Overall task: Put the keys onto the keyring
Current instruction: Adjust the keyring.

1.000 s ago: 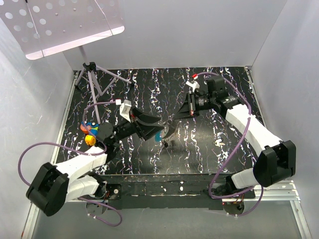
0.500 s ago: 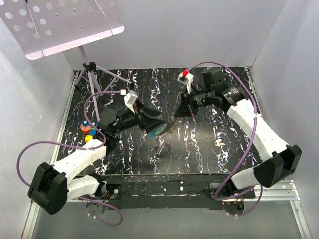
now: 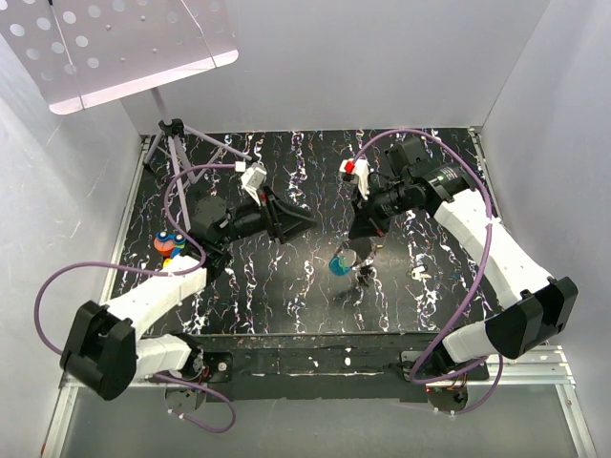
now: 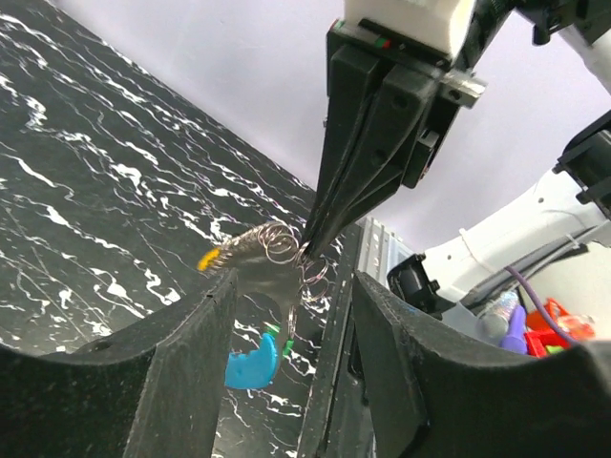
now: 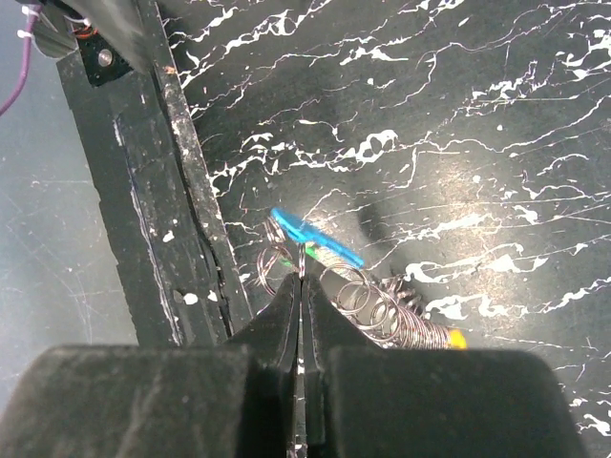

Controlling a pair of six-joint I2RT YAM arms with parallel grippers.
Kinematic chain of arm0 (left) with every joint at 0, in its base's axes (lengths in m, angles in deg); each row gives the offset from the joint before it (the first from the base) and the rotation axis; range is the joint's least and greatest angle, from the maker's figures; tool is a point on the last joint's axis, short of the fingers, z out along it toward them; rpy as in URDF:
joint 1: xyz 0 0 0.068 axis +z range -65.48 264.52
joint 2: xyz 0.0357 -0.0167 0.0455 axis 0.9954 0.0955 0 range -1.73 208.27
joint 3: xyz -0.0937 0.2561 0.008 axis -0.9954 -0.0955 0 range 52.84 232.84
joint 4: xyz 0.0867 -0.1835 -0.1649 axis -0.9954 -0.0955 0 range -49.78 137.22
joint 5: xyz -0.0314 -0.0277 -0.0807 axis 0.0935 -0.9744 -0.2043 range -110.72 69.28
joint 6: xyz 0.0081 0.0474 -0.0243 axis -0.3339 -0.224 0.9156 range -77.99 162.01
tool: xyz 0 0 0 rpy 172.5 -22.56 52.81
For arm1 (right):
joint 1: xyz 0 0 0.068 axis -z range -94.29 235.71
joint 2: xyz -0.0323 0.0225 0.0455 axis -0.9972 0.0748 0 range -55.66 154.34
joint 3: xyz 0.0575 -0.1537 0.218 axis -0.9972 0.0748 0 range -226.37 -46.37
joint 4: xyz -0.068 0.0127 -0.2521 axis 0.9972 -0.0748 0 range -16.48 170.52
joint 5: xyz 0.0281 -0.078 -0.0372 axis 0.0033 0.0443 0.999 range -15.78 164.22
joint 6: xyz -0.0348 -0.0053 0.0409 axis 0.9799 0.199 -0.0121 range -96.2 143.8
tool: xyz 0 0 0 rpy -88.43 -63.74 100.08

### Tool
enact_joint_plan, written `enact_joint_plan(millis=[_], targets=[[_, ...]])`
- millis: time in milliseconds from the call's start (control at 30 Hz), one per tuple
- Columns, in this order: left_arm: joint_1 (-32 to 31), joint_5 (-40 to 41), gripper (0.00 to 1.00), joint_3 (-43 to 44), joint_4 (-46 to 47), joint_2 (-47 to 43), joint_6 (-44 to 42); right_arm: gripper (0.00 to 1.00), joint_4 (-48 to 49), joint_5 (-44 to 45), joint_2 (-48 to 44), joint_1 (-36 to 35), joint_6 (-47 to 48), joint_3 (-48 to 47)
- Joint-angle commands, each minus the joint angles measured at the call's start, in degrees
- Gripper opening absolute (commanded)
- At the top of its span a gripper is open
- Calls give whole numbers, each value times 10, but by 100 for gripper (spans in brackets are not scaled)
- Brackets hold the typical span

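Thin springy wire: keyring (image 5: pixel 363 298) likely light, slippery. Coil pinched tight in right fingers (image 5: pixel 282 329), blue key (image 5: pixel 313 239) dangling; left fingers (image 4: pixel 181 363) half-spread, empty. Take key by plastic head.

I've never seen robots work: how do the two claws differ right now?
The right gripper is pinched shut on the keyring, a blue key dangling below; the left gripper is open and holds nothing. The right gripper points downward; the left gripper points sideways toward it. Both are black, two-fingered.
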Motion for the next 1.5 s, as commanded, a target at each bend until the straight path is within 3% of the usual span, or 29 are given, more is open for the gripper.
enact_joint_plan(millis=[0,167,500,833,1233,1400,1467], targets=[[1,-70,49,13,77,49,24,1,-11,-34,-8,0,48,-28],[-11,-126,41,34,136,102,13,1,-16,-65,-2,1,75,-28],[-37,-143,32,72,102,137,-53,1,-29,-90,20,1,95,-60],[-57,-120,29,78,52,144,-116,1,-40,-110,25,1,102,-69],[-75,-135,29,78,74,158,-113,1,-42,-123,29,1,100,-73],[-81,-132,23,85,67,166,-118,1,-44,-127,29,1,100,-71],[-82,-134,12,88,62,168,-121,1,-44,-129,30,1,100,-71]])
